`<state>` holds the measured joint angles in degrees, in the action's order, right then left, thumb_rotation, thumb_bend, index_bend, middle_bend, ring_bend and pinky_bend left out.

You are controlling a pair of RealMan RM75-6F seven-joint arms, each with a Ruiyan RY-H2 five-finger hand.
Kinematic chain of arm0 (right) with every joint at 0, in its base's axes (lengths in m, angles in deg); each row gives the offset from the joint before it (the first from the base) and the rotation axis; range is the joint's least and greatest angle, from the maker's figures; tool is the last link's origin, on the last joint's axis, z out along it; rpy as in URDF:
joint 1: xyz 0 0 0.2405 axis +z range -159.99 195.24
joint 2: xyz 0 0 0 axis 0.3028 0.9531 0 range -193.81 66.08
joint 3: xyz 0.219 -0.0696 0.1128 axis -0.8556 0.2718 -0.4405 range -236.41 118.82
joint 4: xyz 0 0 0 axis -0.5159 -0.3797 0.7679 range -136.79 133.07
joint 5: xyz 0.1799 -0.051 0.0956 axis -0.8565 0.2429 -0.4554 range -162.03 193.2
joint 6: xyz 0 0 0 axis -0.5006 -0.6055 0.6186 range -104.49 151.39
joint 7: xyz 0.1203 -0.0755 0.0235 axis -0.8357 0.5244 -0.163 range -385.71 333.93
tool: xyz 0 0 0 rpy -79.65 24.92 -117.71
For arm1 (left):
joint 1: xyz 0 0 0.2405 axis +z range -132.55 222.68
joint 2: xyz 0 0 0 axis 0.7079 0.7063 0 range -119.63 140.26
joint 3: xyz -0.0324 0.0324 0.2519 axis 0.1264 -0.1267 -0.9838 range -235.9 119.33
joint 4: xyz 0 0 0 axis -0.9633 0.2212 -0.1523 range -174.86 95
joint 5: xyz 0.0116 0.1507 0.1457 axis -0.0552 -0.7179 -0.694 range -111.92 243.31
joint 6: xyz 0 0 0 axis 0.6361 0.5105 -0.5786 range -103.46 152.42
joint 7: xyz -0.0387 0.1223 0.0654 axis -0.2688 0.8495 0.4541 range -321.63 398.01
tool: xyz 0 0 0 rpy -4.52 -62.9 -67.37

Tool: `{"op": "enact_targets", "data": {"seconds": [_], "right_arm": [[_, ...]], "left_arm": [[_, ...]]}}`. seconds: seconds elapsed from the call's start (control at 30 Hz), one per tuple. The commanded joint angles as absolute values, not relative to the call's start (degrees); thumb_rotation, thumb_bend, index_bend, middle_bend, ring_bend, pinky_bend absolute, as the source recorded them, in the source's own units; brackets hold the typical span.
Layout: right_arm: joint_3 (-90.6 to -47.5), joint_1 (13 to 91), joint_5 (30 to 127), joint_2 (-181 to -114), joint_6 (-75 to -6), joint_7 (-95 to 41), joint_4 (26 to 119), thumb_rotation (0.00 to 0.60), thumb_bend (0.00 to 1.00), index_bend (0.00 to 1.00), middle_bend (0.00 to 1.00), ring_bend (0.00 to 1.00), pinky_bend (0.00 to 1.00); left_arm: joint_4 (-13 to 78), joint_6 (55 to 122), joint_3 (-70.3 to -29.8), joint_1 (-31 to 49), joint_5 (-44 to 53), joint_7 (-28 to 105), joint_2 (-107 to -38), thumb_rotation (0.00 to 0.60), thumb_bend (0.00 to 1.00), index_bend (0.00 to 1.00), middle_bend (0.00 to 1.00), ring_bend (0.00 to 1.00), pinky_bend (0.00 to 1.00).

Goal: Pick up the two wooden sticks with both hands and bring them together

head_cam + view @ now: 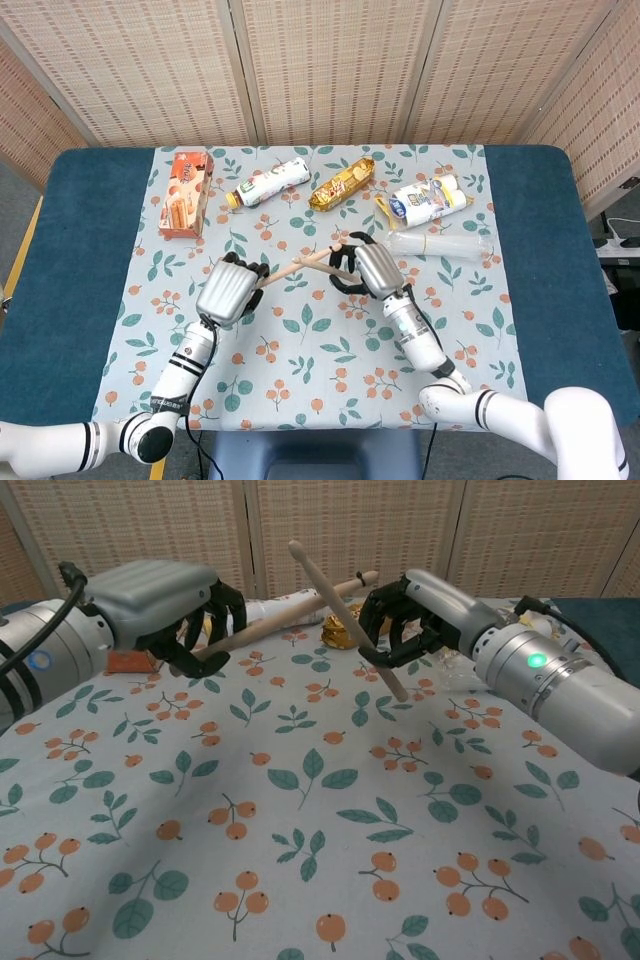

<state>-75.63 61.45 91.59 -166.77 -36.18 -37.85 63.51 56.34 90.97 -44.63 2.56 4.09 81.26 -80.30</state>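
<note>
Both hands are raised above the floral cloth, each gripping one wooden stick. My left hand (165,605) (228,288) holds a stick (285,613) that slants up to the right. My right hand (420,615) (372,270) holds the other stick (325,585), which slants up to the left. The two sticks cross in an X between the hands, at about the right stick's middle; the head view shows them crossing too, left stick (305,260). Whether they touch at the crossing I cannot tell.
Along the back of the cloth lie an orange snack box (186,193), a white bottle (268,181), a golden snack bag (343,183), a white and blue packet (428,200) and a clear plastic sleeve (440,244). Blue table (75,250) borders the cloth.
</note>
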Motion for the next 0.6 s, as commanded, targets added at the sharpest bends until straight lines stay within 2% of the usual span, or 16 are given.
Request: {"op": "enact_targets", "data": {"seconds": [0.03,0.27,0.43,0.5,0.6], "right_arm": [[-75.4,61.2,91.6,-166.2,-36.3,-37.4,63.9,0.600,0.52,0.89,0.73,0.61,0.18],[-73.2,59.8,92.3,-161.9,-35.8,-34.6,66.4,0.600,0.52,0.89,0.74,0.61,0.18],[-70.1,58.4,89.9,-153.8,-31.7,-23.6,72.2,0.600,0.52,0.87,0.73,0.61,0.18],[-68.7,57.9,88.2,-151.1,-30.0,-18.5,73.9,0.600,0.52,0.84,0.73,0.60,0.18],[-67.2,57.1,85.4,-149.0,-28.9,-12.8,75.8,0.600,0.52,0.70,0.69,0.53,0.18]], "left_arm": [[56.1,91.3,-44.7,2.5,4.0,80.6,-80.2,0.600,0.78,0.74,0.85,0.56,0.35],[53.3,92.6,-45.6,3.5,1.7,77.2,-78.7,0.600,0.76,0.73,0.84,0.56,0.35],[46.2,90.9,-49.4,6.2,0.6,72.1,-76.9,0.600,0.75,0.72,0.83,0.56,0.35],[44.0,90.2,-51.5,7.4,-0.7,69.8,-76.5,0.600,0.75,0.70,0.80,0.56,0.35],[41.2,90.1,-54.8,9.1,-3.9,67.0,-76.3,0.600,0.73,0.59,0.70,0.54,0.34]]}}
